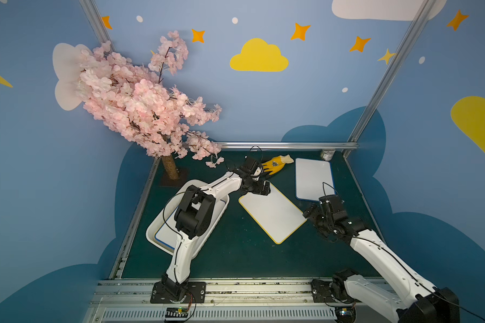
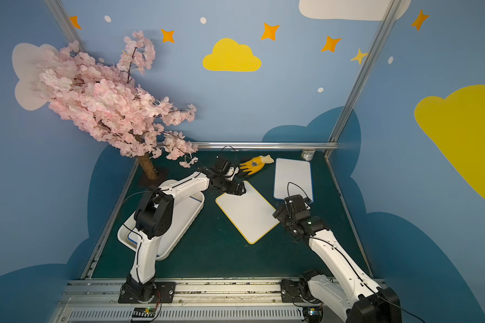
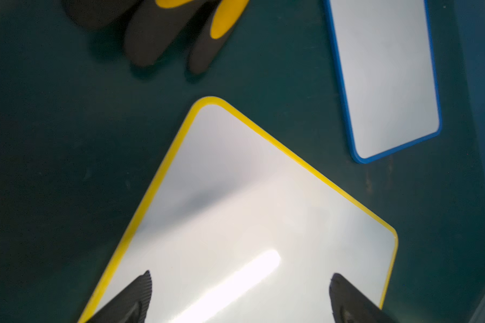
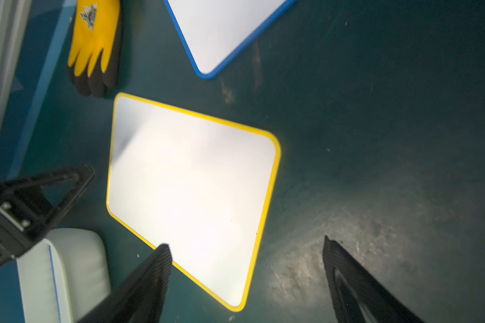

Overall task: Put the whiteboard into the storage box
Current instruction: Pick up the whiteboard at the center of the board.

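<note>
Left wrist: left tool (image 3: 241, 274) apart over yellow-edged whiteboard (image 3: 249, 195), apparently clear; right tool (image 4: 246, 242) apart.

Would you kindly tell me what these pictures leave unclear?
- Board in the storage box: mostly hidden by the left arm in both top views.
- Jar at the far corner: label too small in a top view.
- Glove: cut off by the left wrist picture's edge.

yellow whiteboard (image 1: 272, 214) flat near storage box (image 1: 219, 216)
</note>
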### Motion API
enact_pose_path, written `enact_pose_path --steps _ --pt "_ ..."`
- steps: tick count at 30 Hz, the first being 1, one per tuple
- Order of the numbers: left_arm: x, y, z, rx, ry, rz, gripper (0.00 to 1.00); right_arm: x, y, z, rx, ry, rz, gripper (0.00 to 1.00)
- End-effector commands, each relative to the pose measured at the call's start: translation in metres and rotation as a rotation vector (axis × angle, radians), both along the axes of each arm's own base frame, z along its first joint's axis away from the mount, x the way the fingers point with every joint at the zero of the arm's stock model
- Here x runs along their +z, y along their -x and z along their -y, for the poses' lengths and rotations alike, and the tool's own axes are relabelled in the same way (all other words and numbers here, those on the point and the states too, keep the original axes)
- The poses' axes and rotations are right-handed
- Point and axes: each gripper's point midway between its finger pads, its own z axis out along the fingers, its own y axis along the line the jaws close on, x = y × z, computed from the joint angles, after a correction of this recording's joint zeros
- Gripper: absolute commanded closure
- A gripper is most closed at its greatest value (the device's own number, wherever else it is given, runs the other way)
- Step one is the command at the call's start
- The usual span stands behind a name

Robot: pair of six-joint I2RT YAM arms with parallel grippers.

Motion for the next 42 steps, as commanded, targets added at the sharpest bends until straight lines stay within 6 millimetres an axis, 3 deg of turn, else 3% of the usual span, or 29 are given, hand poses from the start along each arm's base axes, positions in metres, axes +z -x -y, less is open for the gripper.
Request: enact_pose_path --steps 1,9,22,29,42 --pt "0.003 -0.024 -0.004 0.014 0.004 0.072 0.0 -0.007 0.004 0.002 -0.105 0.025 -0.012 0.15" --pt "-0.005 -0.044 -0.004 0.048 0.046 0.173 0.0 -0.038 0.012 -0.029 -0.088 0.054 -0.103 0.14" --pt "-0.03 -0.054 0.006 0.081 0.145 0.208 0.0 -0.064 0.017 -0.044 -0.119 0.038 -0.181 0.14" --pt "-0.038 -0.046 0.01 0.051 0.123 0.12 0.0 -0.077 0.017 -0.049 -0.123 0.048 -0.22 0.14" --pt "-0.044 -0.012 0.008 -0.003 0.112 -0.036 0.0 -0.093 0.001 -0.07 -0.108 0.05 -0.27 0.14"
